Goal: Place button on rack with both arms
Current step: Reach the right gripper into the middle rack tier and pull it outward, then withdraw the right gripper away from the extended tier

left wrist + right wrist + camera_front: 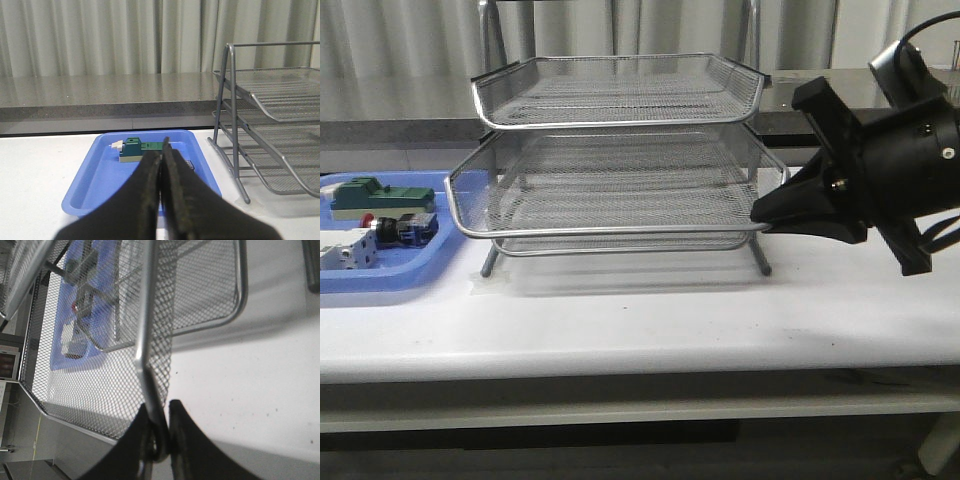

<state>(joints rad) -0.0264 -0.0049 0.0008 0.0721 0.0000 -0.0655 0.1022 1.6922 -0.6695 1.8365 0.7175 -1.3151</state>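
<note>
While the right gripper (760,215) pinches the rack (620,190), the button (392,230) is not yet lifted from its tray.

Seen from the right wrist, the fingers (182,427) close on the chrome rim at the rack's right front corner, pulling the lower basket out toward the front; nothing lies on any mesh tier that shows. Out past the rack's left end, the left gripper (162,165) is held level, short of the flat blue tray (380,283), with its jaws pressed together and nothing between them. Beside a green block (368,193) and a white-grey block (345,248), the button lies in that tray. Judged so, pulling the basket out is still under way; picking and placing remain.
</note>
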